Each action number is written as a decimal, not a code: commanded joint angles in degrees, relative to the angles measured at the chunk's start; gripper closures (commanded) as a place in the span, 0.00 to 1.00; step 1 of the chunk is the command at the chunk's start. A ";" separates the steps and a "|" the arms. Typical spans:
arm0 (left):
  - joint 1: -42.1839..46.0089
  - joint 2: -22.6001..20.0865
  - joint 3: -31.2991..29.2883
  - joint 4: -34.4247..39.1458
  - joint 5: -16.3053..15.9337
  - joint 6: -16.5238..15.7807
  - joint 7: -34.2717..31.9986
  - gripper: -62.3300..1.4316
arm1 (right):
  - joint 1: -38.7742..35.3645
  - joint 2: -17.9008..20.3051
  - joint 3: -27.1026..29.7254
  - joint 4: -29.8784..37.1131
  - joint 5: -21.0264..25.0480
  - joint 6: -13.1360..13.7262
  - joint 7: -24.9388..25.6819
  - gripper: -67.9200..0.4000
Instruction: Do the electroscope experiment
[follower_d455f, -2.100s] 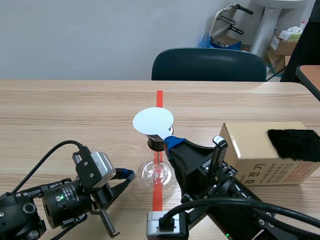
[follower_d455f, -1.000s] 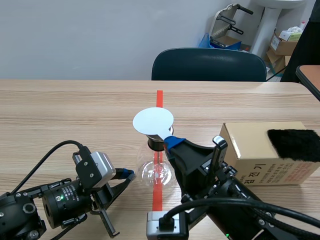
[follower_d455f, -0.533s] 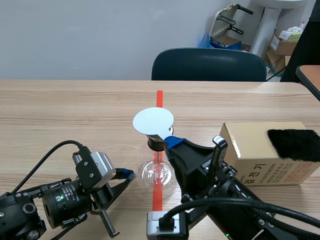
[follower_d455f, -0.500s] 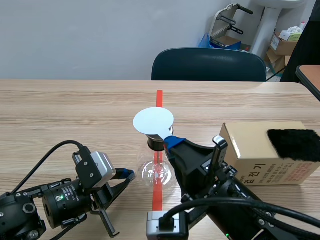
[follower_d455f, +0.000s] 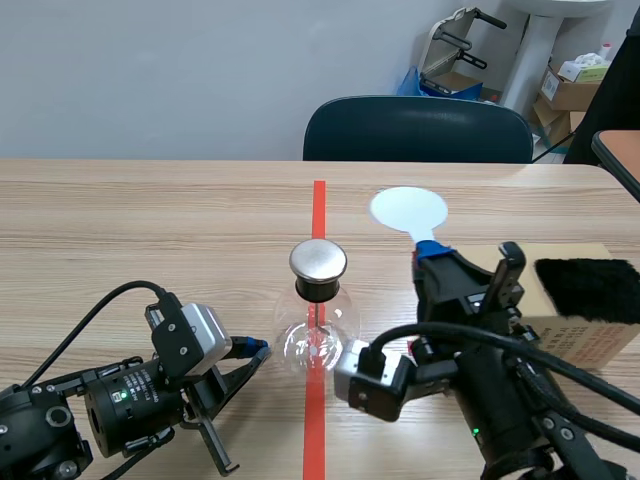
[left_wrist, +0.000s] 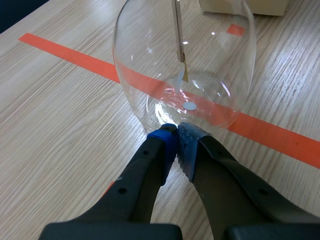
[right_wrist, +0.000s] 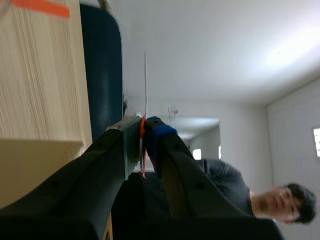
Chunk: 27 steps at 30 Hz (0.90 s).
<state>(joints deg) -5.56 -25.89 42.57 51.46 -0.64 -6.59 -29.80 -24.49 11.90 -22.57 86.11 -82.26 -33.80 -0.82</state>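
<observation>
Glass flask (follower_d455f: 318, 335): stands on the red tape line (follower_d455f: 318, 205) at mid-table, probably so both arms can reach it equally. A thin rod (left_wrist: 177, 30) hangs inside it and ends in a small foil leaf (left_wrist: 184, 75), which looks to hang straight.
Metal cap (follower_d455f: 318, 260): a round plate on the flask's neck, with its top bare and nothing over or against it.
White disc (follower_d455f: 408, 209): held off the table, roughly level, at about 2 o'clock from the cap and well apart from it.
Right gripper (follower_d455f: 432, 258): pinched narrowly on the disc's stem at its near edge. Gripping there keeps the pads off the face, which likely spares any charge on it.
Left gripper (left_wrist: 175, 137): fingers pressed together on nothing, with the tips touching the flask's base at about 8 o'clock. This reads as a brace against sliding.
Cardboard box (follower_d455f: 570, 335): sits at 3 o'clock from the flask, partly behind the right arm. A black fur pad (follower_d455f: 590, 288) lies on top, presumably for rubbing the disc.
Step in hand: judged to be between charging and testing, with the disc away from the cap.
</observation>
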 joint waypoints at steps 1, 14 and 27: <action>-0.02 0.31 -0.22 0.98 -0.37 0.00 -0.76 0.92 | 0.20 0.31 0.42 1.16 0.15 -0.70 -2.71 0.97; -0.02 0.31 -0.22 0.98 -0.37 0.00 -0.76 0.92 | 0.20 0.31 0.42 1.16 0.09 -0.70 -17.38 0.97; -0.02 0.31 -0.22 0.98 -0.37 0.02 -0.74 0.92 | 0.20 0.28 0.42 1.16 -0.04 -0.70 -7.48 0.97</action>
<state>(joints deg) -5.56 -25.89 42.57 51.46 -0.64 -6.59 -29.80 -24.49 11.90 -22.57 86.11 -82.08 -33.80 -8.71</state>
